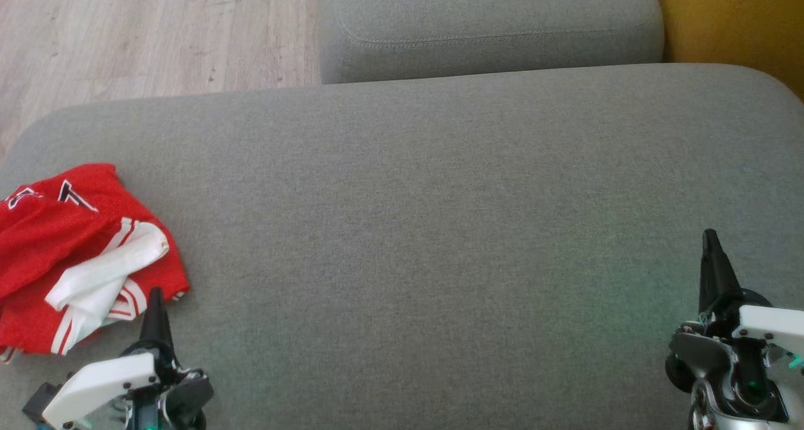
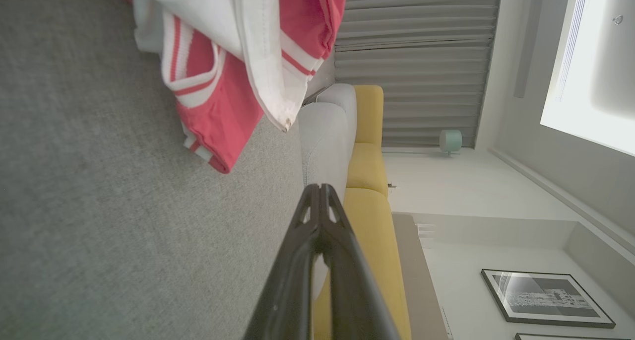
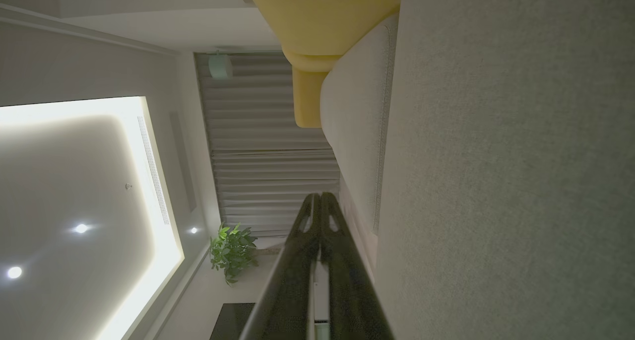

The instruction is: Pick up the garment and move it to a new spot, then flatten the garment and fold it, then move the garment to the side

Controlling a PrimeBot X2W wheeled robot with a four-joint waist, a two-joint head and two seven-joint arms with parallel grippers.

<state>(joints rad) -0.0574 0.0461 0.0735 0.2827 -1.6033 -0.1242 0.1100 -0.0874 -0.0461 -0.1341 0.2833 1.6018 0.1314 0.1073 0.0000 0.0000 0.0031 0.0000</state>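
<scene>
Your garment (image 1: 69, 254) lies bunched at the left end of the cushion (image 1: 440, 229). Your left gripper (image 1: 155, 301), closed and empty, sits just beside the garment's near right corner. The right gripper (image 1: 711, 248), also closed, is well apart at the cushion's right end, so lead with the left.

Grey sofa seat (image 1: 440, 198) on pale wood floor (image 1: 125, 34) (yellow cushion (image 2: 367, 166) beyond), pleated curtains (image 3: 268, 146), potted plant (image 3: 230, 253)

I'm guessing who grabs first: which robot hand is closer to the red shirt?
The left gripper: its shut jaws point right beside the edge of the red shirt. The right gripper sits far across the grey cushion.
</scene>
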